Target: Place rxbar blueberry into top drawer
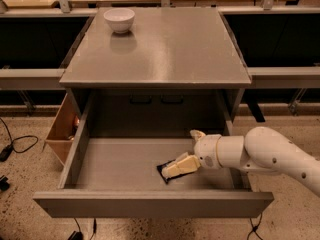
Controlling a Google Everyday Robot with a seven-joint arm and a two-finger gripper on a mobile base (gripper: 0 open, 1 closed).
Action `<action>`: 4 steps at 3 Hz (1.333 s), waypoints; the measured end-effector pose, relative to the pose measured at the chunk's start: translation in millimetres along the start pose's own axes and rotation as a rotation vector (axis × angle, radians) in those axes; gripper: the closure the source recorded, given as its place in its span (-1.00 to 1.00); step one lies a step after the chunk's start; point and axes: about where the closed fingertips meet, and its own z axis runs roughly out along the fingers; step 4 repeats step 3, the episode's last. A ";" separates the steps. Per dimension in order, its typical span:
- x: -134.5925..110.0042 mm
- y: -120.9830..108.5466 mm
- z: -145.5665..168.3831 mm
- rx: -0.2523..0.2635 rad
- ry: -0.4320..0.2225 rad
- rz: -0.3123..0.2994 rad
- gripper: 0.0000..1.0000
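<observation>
The top drawer (150, 204) is pulled fully out of the grey cabinet (165, 49). The rxbar blueberry (165, 173), a dark flat bar, lies on the drawer floor right of the middle, near the front panel. My gripper (179, 153) reaches into the drawer from the right on a white arm. Its fingers are spread apart: the near finger (181, 166) lies over the bar's right end, and the far finger (196, 134) stands clear of the bar towards the back. Part of the bar is hidden under the near finger.
A white bowl (119, 19) stands at the back left of the cabinet top. A tan wooden box (62, 129) sits on the floor against the drawer's left side. Cables lie on the floor at the left. Dark shelving flanks the cabinet.
</observation>
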 end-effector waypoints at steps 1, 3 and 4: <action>-72.4 -6.8 -44.1 -0.024 0.027 -0.139 -1.00; -191.8 -25.5 -119.6 -0.025 0.151 -0.346 -1.00; -191.8 -25.5 -119.6 -0.025 0.151 -0.346 -1.00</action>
